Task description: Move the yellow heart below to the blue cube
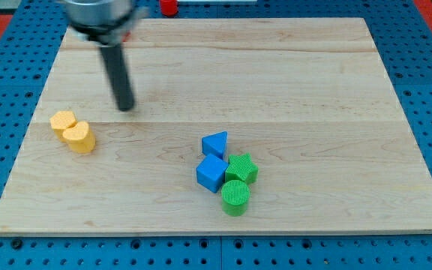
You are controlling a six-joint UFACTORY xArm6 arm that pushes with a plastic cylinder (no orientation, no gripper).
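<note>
Yellow heart [79,137] sits near the board's left edge, touching a second yellow block [62,121] just above-left. Pushing it could drag that neighbour along, or scatter the green blocks crowding the blue cube [211,173]. The rod has no jaws; its tip [127,107] rests above-right of the heart, apart from it.

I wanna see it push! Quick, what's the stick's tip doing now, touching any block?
My tip: holding nothing, touching no block, up and right of the yellow heart; the blue cube is far off.
</note>
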